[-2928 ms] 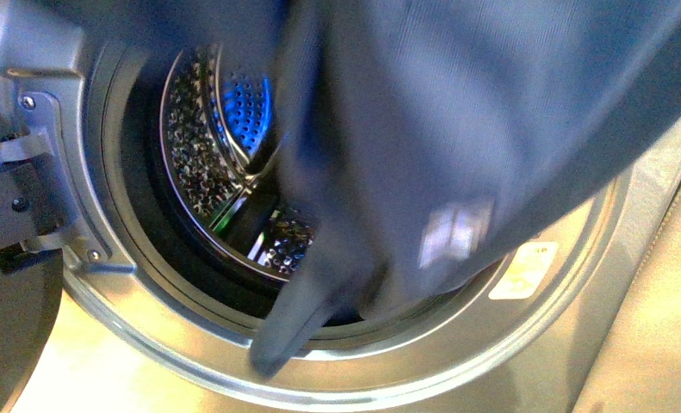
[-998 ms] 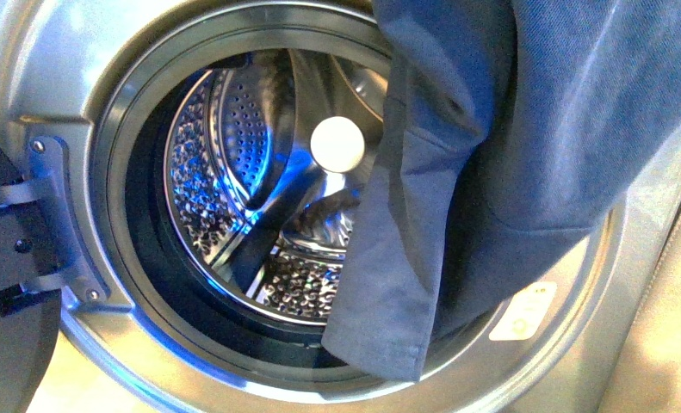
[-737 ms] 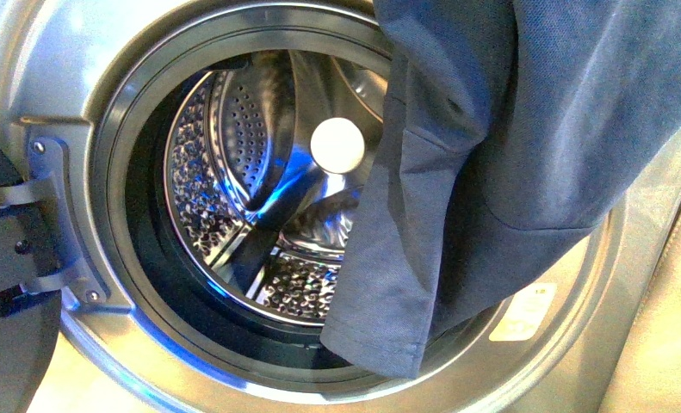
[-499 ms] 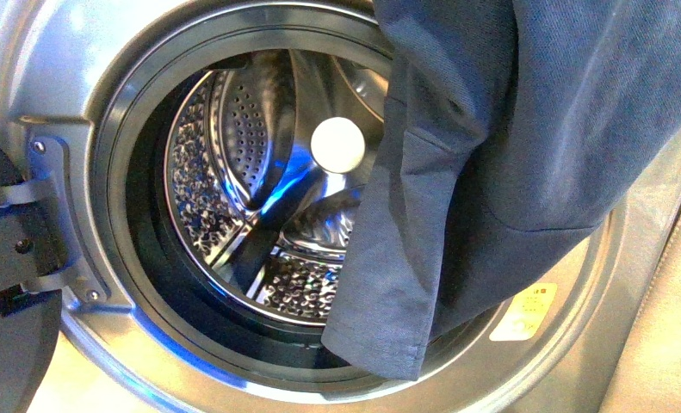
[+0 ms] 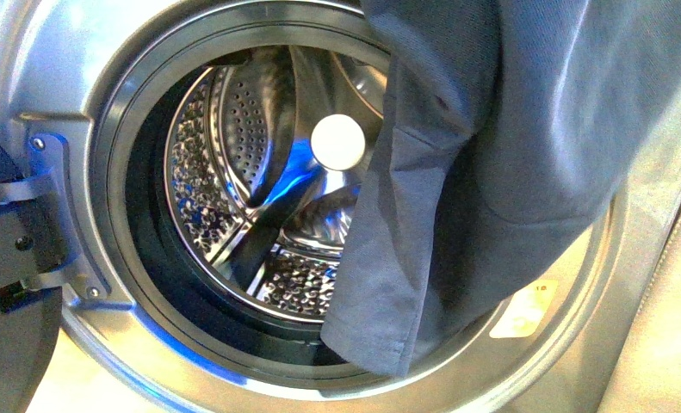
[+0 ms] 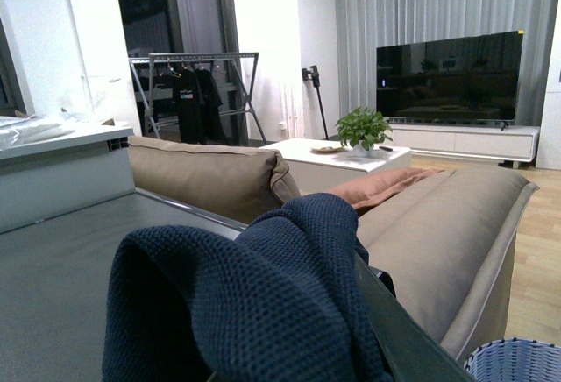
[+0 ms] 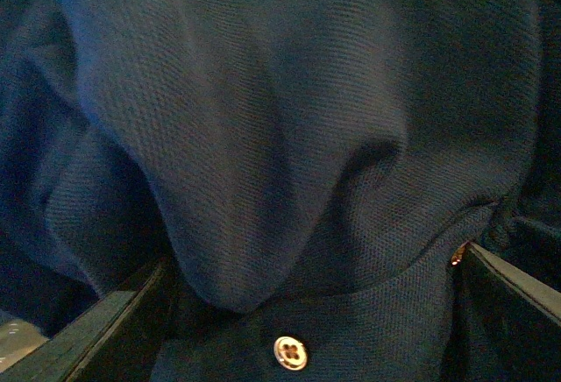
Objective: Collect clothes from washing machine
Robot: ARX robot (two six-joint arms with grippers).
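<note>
Two fingers (image 7: 114,321) of the right gripper (image 7: 311,290) flank the clothes (image 7: 263,137), well apart; whether it grips cannot be told.

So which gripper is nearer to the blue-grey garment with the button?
Right. The garment lies between the fingers of the right gripper, filling that wrist view. The left gripper, under a navy knit, faces a sofa elsewhere.

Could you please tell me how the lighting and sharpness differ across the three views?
Front view: bright, with blue glare on the steel drum and washed-out highlights at the lower corners; the hanging garment is somewhat blurred. Left wrist view: evenly lit room, knit garment in focus. Right wrist view: dim, though the button is crisp.
</note>
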